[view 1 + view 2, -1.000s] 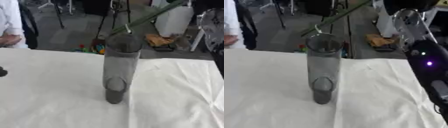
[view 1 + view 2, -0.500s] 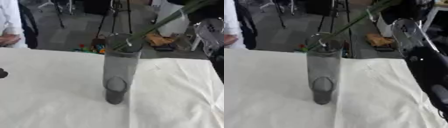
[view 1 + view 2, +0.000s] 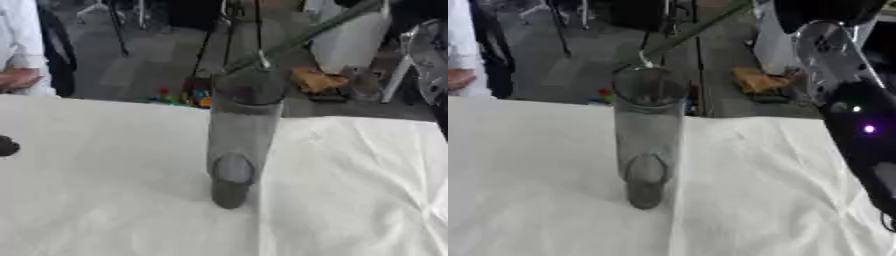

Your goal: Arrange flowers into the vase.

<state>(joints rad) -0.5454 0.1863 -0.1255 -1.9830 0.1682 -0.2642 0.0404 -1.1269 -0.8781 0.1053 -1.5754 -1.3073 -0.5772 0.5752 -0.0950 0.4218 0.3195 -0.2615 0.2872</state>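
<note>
**Stem poised at the vase mouth**

A tall clear vase [image 3: 238, 135] is seen standing upright on the white-covered surface [image 3: 105, 190]. A green flower stem [image 3: 302, 37] is held slanting down from above and to the right of the vase, its lower tip at the vase rim; whether it is inside cannot be told. The right arm [image 3: 855, 115] is visible right of the vase, but no robot hand is shown, so its state cannot be told. The vase could be tipped if the rim is pushed sideways by the slanted stem, since it is judged tall and narrow-based. The rim could also be missed.
</note>
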